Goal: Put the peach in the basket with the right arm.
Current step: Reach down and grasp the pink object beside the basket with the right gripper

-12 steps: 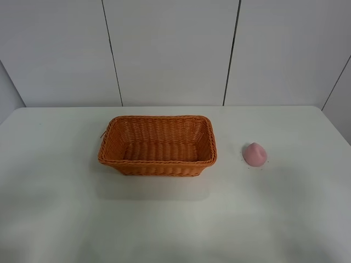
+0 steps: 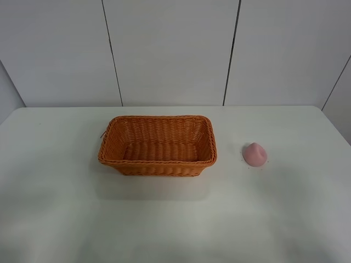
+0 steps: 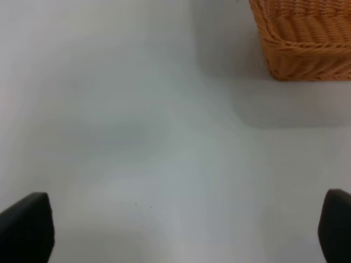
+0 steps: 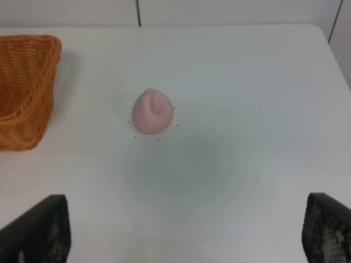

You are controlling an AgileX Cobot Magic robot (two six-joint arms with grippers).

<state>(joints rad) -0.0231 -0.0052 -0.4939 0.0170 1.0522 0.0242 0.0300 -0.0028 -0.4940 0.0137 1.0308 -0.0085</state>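
Observation:
The pink peach [image 2: 255, 154] rests on the white table, to the right of the orange-brown wicker basket [image 2: 159, 167], which is empty. Neither arm shows in the high view. In the right wrist view the peach [image 4: 152, 111] lies ahead of my right gripper [image 4: 181, 230], whose two dark fingertips [image 4: 35, 230] stand wide apart and well short of it; the basket's corner [image 4: 27, 76] is off to one side. My left gripper [image 3: 181, 227] is open too, over bare table, with a basket corner [image 3: 307, 49] ahead of it.
The white table [image 2: 175, 219] runs to a panelled white wall at the back. Its right edge lies well to the right of the peach. Only the basket and the peach stand on it.

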